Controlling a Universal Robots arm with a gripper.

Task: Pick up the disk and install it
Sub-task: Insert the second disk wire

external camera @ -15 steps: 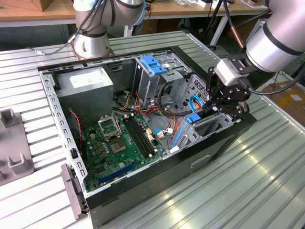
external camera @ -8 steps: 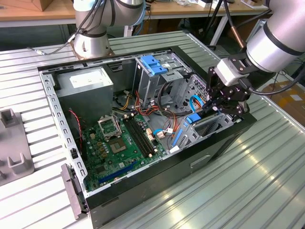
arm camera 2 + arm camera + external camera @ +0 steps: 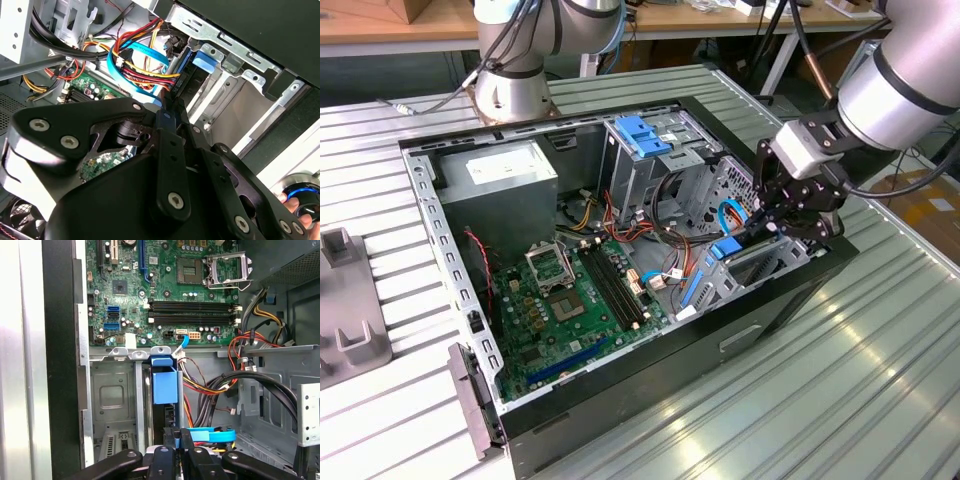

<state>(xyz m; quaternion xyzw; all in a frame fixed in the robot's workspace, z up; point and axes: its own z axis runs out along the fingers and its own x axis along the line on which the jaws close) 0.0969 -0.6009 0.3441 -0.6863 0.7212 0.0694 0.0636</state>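
Observation:
The disk (image 3: 725, 249) stands on edge inside the low metal drive cage (image 3: 775, 262) at the case's corner on the exterior view's right. Its blue carrier (image 3: 164, 385) fills one slot of that cage, and its blue rail (image 3: 183, 65) runs into the bay. My gripper (image 3: 767, 232) hangs directly over the cage. Its black fingertips are together, at the disk's near end in both wrist views (image 3: 171, 100) (image 3: 180, 432). The gap between them is far narrower than the disk. The rest of the disk's body is hidden by the cage walls.
The open computer case (image 3: 620, 400) lies on a ribbed metal table. Inside it are the motherboard (image 3: 165, 285), the power supply (image 3: 505, 170) and a tall drive bay topped by a blue bracket (image 3: 642, 135). Cable bundles (image 3: 225, 385) crowd the space beside the cage. A second arm's base (image 3: 510, 90) stands behind.

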